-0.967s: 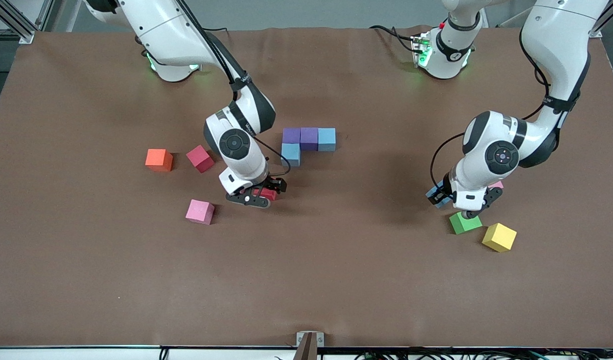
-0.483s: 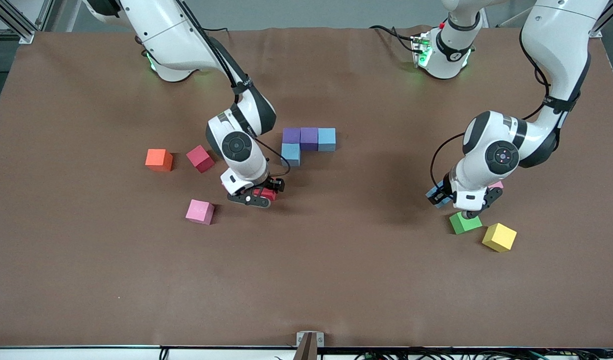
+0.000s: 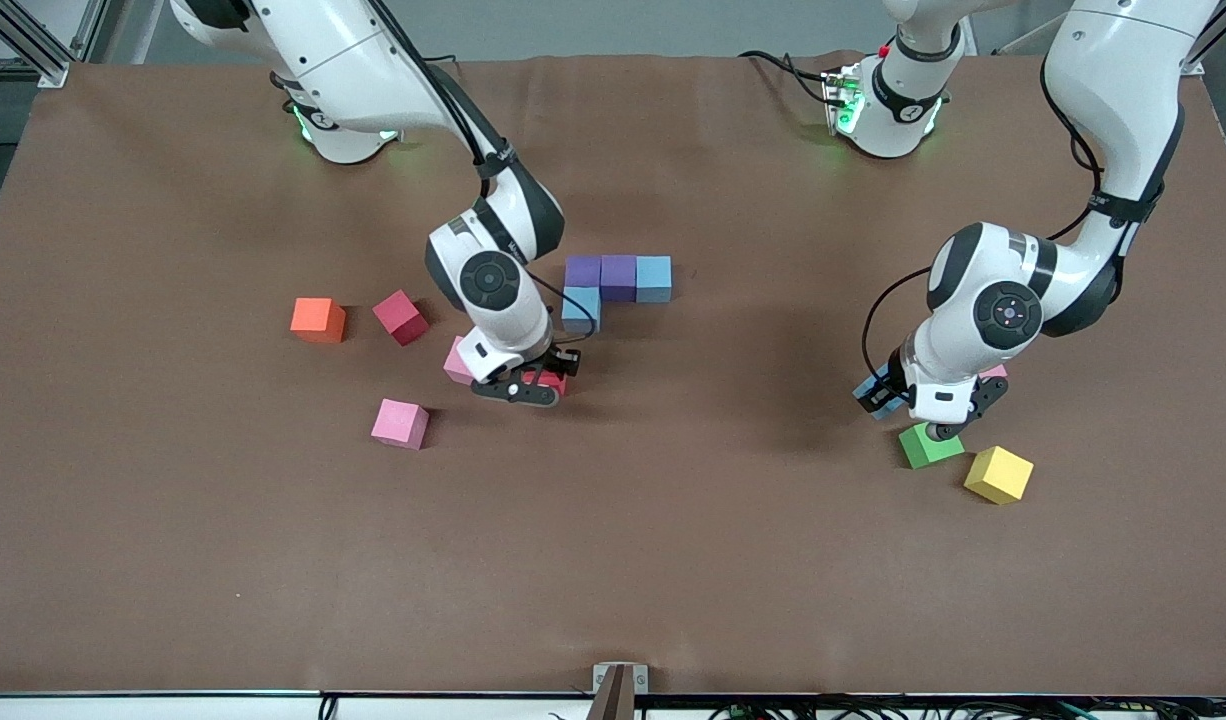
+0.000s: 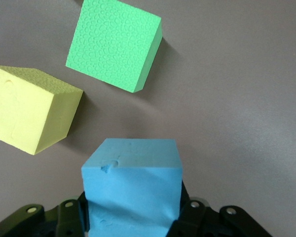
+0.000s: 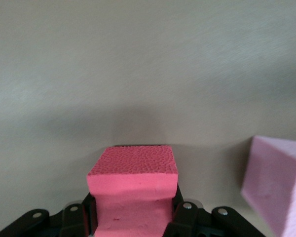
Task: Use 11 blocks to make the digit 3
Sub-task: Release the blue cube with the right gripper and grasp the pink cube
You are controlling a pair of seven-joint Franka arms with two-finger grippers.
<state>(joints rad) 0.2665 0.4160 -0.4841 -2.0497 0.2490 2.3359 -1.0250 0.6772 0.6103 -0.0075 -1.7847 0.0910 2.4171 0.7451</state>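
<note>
Front view: four matte foam cubes (image 3: 613,285) joined, seven left. Right pincer (image 3: 533,385) clenched on bright red foam cube (image 5: 133,190); left pincer (image 3: 908,400) grasps light blue foam cube (image 4: 133,187).

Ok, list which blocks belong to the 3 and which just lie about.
Job: joined purple and blue blocks; red block in right gripper; blue block in left gripper; pink block; green block; yellow block.
Lying about: orange block; dark red block.

Four joined cubes (image 3: 613,285), purple and light blue; right gripper (image 3: 533,385) clamping red cube (image 3: 545,381); left gripper (image 3: 908,400) clamping light blue cube (image 3: 871,398) above green cube (image 3: 928,445).
</note>
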